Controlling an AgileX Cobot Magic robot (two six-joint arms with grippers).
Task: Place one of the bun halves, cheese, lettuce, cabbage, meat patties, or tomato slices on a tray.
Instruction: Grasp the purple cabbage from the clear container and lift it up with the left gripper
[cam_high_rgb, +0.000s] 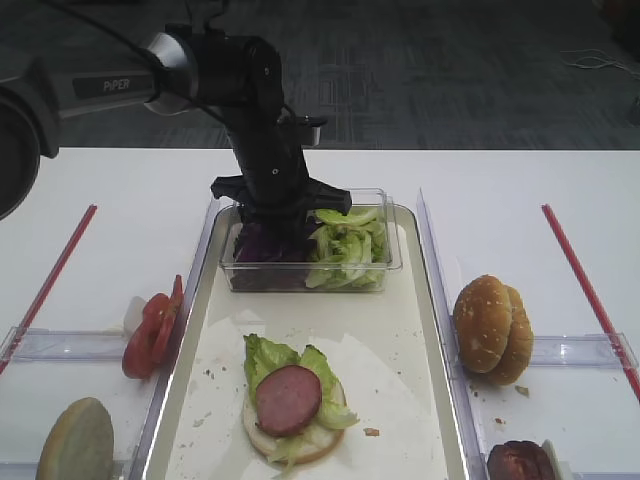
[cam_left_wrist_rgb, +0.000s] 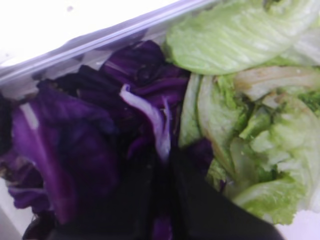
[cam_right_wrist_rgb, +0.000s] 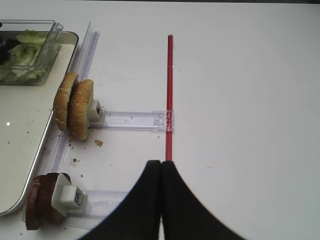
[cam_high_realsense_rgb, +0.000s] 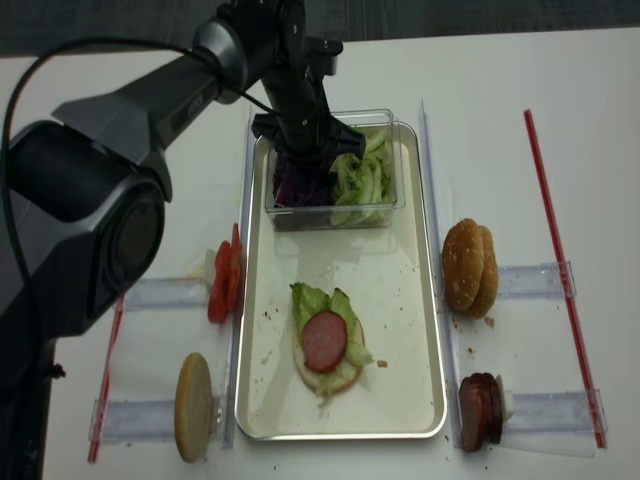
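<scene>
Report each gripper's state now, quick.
Left gripper: closed down in the clear plastic box, pinching purple cabbage.
Right gripper: closed, holding nothing.

Clear glossy plastic box (cam_high_rgb: 300, 272); silvery tray (cam_high_rgb: 437, 330)

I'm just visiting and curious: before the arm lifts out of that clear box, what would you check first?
1. Left tool down in the purple cabbage: ok.
2. Left tool shut: ok.
3. Cabbage truly pinched: cannot tell.
4. No lettuce caught along: cannot tell.
5. Stack on the tray, bun, lettuce and meat patty, ready for cabbage: ok.
6. Right tool shut, parked away from the tray: ok.
</scene>
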